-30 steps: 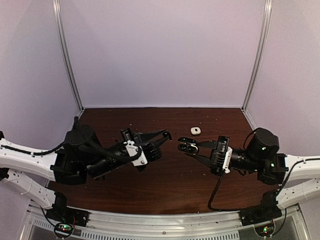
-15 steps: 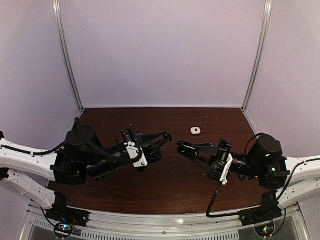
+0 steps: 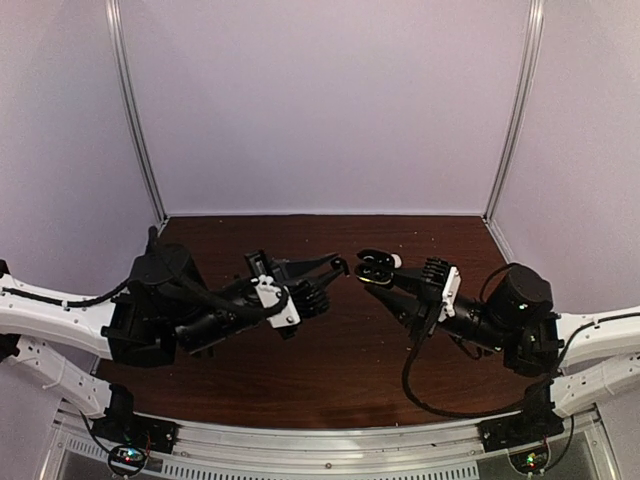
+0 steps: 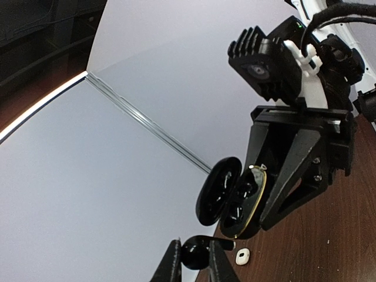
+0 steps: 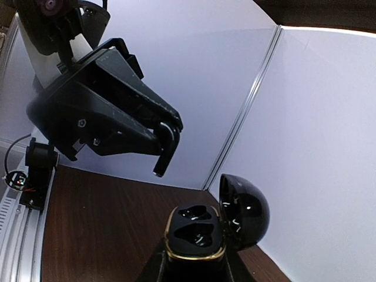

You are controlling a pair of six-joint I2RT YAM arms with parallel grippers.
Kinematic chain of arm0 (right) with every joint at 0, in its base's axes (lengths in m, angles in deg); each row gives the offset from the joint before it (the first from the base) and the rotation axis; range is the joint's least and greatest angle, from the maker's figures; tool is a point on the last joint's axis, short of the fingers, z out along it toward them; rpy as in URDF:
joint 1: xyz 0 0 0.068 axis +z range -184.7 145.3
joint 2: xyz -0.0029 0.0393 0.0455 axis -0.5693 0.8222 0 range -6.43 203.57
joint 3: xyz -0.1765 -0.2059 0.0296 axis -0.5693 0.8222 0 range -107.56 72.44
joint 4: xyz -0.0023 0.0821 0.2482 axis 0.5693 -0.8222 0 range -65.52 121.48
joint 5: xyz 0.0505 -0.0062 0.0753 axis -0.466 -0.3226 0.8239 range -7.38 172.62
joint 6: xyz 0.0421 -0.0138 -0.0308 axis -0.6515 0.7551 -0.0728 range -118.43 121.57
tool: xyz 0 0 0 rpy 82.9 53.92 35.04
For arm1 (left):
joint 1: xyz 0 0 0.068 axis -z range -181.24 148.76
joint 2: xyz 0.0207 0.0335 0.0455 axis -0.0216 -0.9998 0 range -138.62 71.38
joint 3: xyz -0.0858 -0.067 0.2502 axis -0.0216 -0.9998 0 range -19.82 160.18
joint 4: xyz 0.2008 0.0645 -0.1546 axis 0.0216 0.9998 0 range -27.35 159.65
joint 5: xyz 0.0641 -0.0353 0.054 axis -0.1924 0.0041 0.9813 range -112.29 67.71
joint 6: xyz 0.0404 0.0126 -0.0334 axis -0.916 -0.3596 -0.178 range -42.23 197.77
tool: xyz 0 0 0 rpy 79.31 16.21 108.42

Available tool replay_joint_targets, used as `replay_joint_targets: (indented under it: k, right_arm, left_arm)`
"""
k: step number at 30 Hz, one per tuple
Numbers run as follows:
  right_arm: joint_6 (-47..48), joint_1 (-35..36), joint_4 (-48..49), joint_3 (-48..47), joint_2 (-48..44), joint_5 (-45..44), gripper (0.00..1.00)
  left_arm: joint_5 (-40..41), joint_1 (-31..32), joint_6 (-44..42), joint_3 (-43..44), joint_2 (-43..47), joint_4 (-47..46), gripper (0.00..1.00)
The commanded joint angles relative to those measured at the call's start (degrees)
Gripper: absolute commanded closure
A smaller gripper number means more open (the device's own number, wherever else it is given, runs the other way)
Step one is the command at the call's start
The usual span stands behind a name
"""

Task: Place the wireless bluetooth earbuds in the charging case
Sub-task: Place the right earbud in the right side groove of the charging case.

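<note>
Dark brown wood-grain bench [image 3: 330, 370]; both arms reach inward from the near edge and meet above its middle, clear of the surface.

Left pincer [image 3: 338, 266]: jaws drawn in on one black earbud [image 4: 194, 255], a small glossy rounded piece pinched between the two fingertips (left wrist view). From overhead the earbud is too small to make out.

Right pincer [image 3: 380, 278]: clamped on the lower body of the charging case [image 5: 195, 234], gripped from both sides. The case is black with a gold rim and is held off the bench. Lid [image 5: 245, 210] hinged open and swung back. Two dark recesses show inside; I cannot tell whether anything sits in them.

Relation: the earbud hangs just beside the open case and is not touching it, with the left fingertips facing the case mouth.

Farther back, a small white object [image 4: 242, 256] lies on the bench just behind the case; it is too small to identify. Behind it all stands the pale lilac wall [image 3: 320, 100].
</note>
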Motion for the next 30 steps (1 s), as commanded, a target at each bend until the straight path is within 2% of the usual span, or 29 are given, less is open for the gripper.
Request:
replay_joint_targets:
  k: [1, 15, 30]
  right_arm:
    - [-11.0, -0.7, 4.4, 0.7, 1.8, 1.2, 1.0]
    - [-13.7, -0.9, 5.9, -0.2, 3.6, 7.8, 1.0]
    - [-16.6, -0.9, 6.8, -0.9, 5.1, 9.7, 1.0]
  left_arm:
    - [0.5, 0.9, -0.9, 3.4, -1.6, -1.6, 0.85]
    - [0.4, 1.7, -4.1, 6.9, -6.2, 0.7, 0.85]
    - [1.3, 2.4, -6.5, 6.9, -7.5, 1.0, 0.85]
